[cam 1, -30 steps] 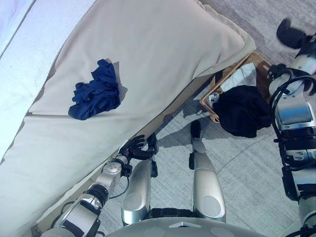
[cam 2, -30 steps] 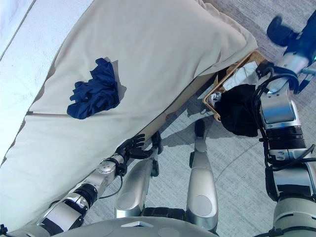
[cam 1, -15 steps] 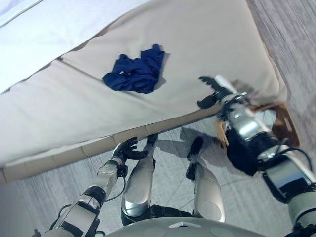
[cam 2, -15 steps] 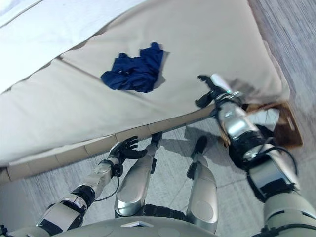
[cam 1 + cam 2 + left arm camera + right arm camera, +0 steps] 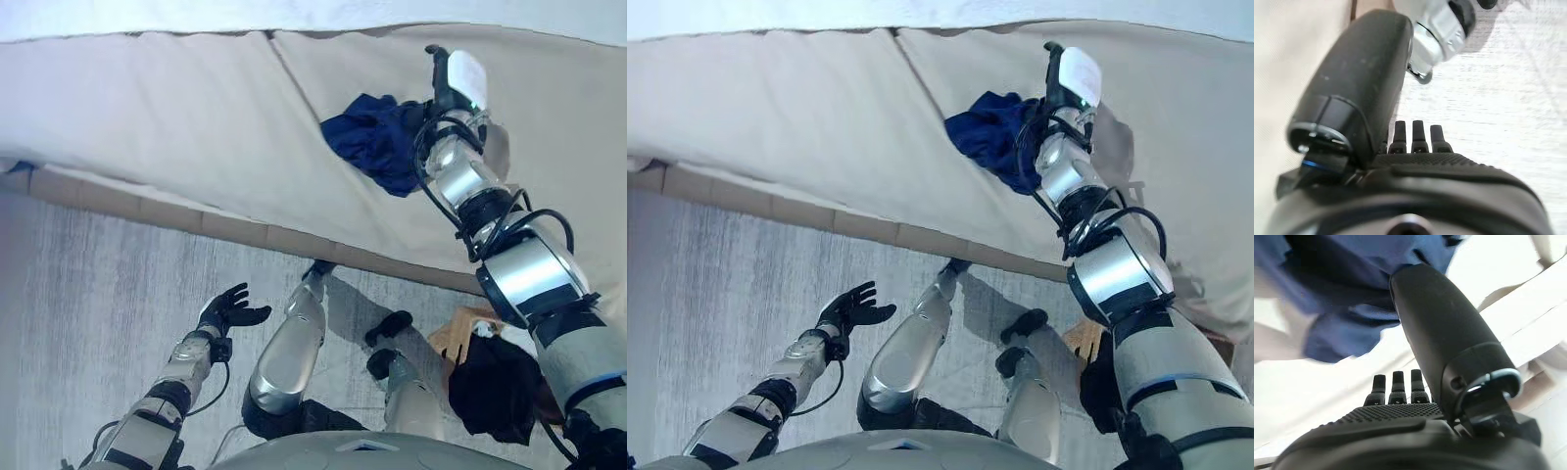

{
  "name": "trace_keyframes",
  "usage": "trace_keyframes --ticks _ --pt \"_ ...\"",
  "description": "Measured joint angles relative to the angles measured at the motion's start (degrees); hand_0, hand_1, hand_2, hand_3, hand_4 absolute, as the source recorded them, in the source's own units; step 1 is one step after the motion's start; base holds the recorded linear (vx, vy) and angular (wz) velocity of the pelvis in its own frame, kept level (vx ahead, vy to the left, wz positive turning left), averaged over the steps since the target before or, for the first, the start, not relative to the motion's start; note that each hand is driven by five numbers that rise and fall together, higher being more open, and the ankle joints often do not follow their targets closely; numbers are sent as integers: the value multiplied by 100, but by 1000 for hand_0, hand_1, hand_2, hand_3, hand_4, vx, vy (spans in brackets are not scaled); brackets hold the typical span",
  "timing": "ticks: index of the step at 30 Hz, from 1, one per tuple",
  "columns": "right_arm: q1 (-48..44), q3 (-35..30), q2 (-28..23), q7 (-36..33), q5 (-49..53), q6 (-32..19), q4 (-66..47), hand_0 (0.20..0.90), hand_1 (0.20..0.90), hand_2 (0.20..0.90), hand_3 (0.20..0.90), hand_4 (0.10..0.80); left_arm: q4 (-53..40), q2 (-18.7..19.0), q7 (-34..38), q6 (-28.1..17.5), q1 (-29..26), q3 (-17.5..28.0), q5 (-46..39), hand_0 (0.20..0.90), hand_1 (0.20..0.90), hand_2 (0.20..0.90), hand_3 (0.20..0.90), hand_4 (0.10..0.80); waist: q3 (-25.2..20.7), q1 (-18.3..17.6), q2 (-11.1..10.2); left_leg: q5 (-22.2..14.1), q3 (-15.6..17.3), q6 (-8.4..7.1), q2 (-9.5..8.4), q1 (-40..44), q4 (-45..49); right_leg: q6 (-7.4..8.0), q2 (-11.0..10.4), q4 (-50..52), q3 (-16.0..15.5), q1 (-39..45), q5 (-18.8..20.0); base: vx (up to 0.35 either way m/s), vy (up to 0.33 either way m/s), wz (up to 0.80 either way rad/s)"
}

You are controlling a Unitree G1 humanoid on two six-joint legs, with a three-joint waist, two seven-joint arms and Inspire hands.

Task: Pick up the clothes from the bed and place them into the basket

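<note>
A crumpled navy blue garment (image 5: 377, 137) lies on the beige bed cover (image 5: 176, 117). My right hand (image 5: 1065, 83), with a white cover on its back, reaches over the bed and sits at the garment's right edge. In the right wrist view its fingers (image 5: 1393, 382) are straight and open, with the blue garment (image 5: 1342, 298) just past them and nothing held. My left hand (image 5: 230, 308) hangs low over the floor beside the bed, fingers (image 5: 1420, 134) straight and empty. The woven basket (image 5: 453, 338) stands on the floor at lower right with dark clothes (image 5: 495, 387) in it.
A white sheet (image 5: 294, 12) runs along the far side of the bed. The bed's wooden base edge (image 5: 196, 220) crosses the view between cover and grey floor (image 5: 88, 294). A white item (image 5: 482, 330) lies in the basket beside the dark clothes.
The camera has swung toward the bed. My right hand has moved from the bed's edge over to the blue garment. My left hand stays low and open.
</note>
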Motion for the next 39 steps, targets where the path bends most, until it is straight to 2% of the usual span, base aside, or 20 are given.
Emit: trace_keyframes --ticks 3,9,13,16,17,18,19,20,21,24,26,29,31,34,37,39 --pt "-134 38 4 301 4 349 367 900 900 900 900 800 -5 -8 -100 -40 19 0 0 900 900 900 900 800 -16 203 -39 17 -69 -1 -70 -128 79 42 -56 113 -1 -81 -62 26 -10 21" --pt "-407 410 -7 1726 19 1098 1029 900 900 900 900 800 -101 2 -258 -246 52 -1 -1 900 900 900 900 800 -37 386 -115 25 -254 -14 -124 -335 111 94 -44 56 -152 -132 -72 27 -32 19" --pt "-633 655 -129 2477 27 1277 1033 900 900 900 900 800 -285 16 -303 -261 106 -3 1 900 900 900 900 800 -101 418 -275 49 -291 -23 -142 -541 174 97 -35 52 -197 -284 -69 8 -25 5" --pt "-879 881 -359 3257 312 1395 1010 900 900 900 900 800 -376 39 -303 -282 139 4 3 900 900 900 900 800 -126 423 -382 54 -344 -31 -140 -620 186 97 -20 38 -270 -321 -69 9 -57 8" --pt "-978 932 -424 3718 458 1425 1004 900 900 900 900 800 -402 68 -303 -283 141 5 8 900 900 900 900 800 -139 430 -438 49 -343 -37 -128 -621 188 97 -4 16 -268 -318 -69 10 -78 -1" --pt "-999 966 -438 3878 540 1427 984 801 801 801 785 685 -405 98 -303 -283 148 5 14 900 900 900 900 800 -151 432 -467 45 -340 -42 -120 -625 188 97 8 -2 -265 -318 -68 13 -90 -6" --pt "-1002 986 -444 4091 661 1395 950 585 585 585 532 432 -405 180 -304 -282 151 5 21 900 900 900 900 800 -170 425 -540 33 -332 -58 -94 -628 189 96 43 -46 -259 -312 -66 8 -66 -10" --pt "-991 1036 -441 4185 822 1314 913 300 300 300 200 100 -418 299 -306 -282 150 10 27 900 900 900 900 800 -172 431 -634 20 -309 -76 -50 -626 195 96 78 -68 -245 -312 -65 6 -69 -13" --pt "-983 1050 -438 4154 1062 1227 868 300 300 300 200 100 -416 413 -305 -282 138 11 27 900 900 900 900 800 -170 423 -695 20 -304 -76 -11 -625 224 90 127 -76 -222 -309 -61 0 -64 -20" --pt "-942 887 -438 3510 1793 903 442 300 300 300 200 100 -374 557 -247 -326 165 88 28 900 900 900 900 800 -160 383 -775 -22 -106 -130 140 -552 315 0 263 -156 -14 -288 4 -69 1 -39" --pt "-810 592 -342 2561 2161 451 74 300 300 300 200 100 -289 561 -173 -367 170 70 28 900 900 900 900 800 -150 317 -796 -37 56 -129 185 -451 376 -68 312 -185 108 -239 58 -84 17 -45" --pt "-341 -61 -278 1036 2015 -131 -1374 300 300 300 200 100 -288 556 64 -364 234 76 28 900 900 900 900 800 -100 130 -904 -122 320 -138 345 -207 390 -155 442 -376 391 -43 149 -59 -13 -47" --pt "-208 -310 -271 229 1661 -437 -2188 300 300 300 200 100 -294 547 167 -345 255 75 29 900 900 900 900 800 -86 -35 -976 -158 474 -140 381 -55 384 -145 471 -462 572 45 199 -37 -1 -46" --pt "-19 -790 -270 -647 1243 -719 -3236 300 300 300 200 100 -279 522 264 -338 288 89 36 900 900 900 900 800 -105 -383 -1054 -222 790 -70 470 206 307 -144 524 -554 871 150 208 -33 -15 -47" --pt "165 -1060 -368 -1023 1115 -825 -4114 300 300 300 200 100 -244 497 278 -316 349 188 41 900 900 900 900 800 -124 -702 -1101 -255 1068 -5 499 352 274 -141 514 -720 1149 194 229 -1 -43 -54" --pt "477 -1209 -566 -1286 1004 -893 -4693 300 300 300 200 100 -182 542 301 -308 463 258 58 900 900 900 900 800 -228 -1000 -1238 -254 1404 50 550 453 168 -80 529 -891 1371 187 292 -18 -63 -68"
